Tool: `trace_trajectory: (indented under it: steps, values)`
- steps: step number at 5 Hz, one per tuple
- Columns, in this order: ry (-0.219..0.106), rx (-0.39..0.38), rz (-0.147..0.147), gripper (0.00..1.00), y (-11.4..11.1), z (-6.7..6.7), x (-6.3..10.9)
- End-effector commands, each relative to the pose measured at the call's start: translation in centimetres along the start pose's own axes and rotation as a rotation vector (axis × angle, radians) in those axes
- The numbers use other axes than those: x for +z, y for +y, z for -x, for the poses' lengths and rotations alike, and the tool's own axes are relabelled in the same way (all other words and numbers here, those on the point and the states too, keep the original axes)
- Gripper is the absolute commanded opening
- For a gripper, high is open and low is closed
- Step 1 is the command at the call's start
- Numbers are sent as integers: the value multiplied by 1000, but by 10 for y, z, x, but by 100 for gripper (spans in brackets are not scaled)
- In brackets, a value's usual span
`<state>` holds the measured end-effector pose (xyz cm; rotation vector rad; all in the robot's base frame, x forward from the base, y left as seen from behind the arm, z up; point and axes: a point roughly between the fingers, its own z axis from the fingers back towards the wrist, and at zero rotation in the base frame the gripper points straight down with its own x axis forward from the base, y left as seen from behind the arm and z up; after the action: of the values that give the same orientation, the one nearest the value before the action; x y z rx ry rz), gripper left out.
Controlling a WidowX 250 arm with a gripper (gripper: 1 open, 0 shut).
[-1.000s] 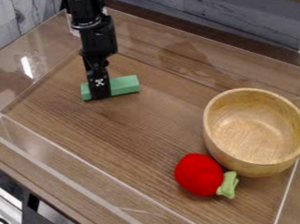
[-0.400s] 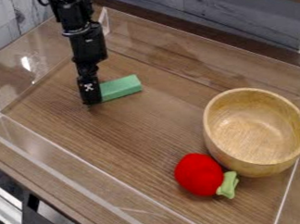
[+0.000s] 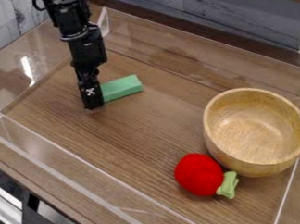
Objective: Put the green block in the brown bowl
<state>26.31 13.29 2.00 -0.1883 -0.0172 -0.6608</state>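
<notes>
The green block [image 3: 122, 87] lies flat on the wooden table, left of centre and slightly tilted. My gripper [image 3: 90, 99] points straight down at the block's left end, with its tips at table level, touching or nearly touching that end. It stands open and holds nothing; one dark finger with a white mark faces the camera. The brown bowl [image 3: 255, 93] sits empty at the right side, well apart from both block and gripper.
A red plush fruit [image 3: 198, 172] with a green leaf lies just in front of the bowl, near the table's front edge. Low transparent walls [image 3: 27, 67] border the table on the left and front.
My gripper has shifted left, from over the block's middle to its left end. The block now lies a little further right and more tilted.
</notes>
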Motion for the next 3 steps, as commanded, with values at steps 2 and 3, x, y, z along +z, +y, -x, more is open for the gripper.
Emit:
trace_trajectory:
  steps: [2,3]
  values:
    - [-27,72,-20,100,-9,-13,15]
    - [-30,111,-13,100,-13,-21,21]
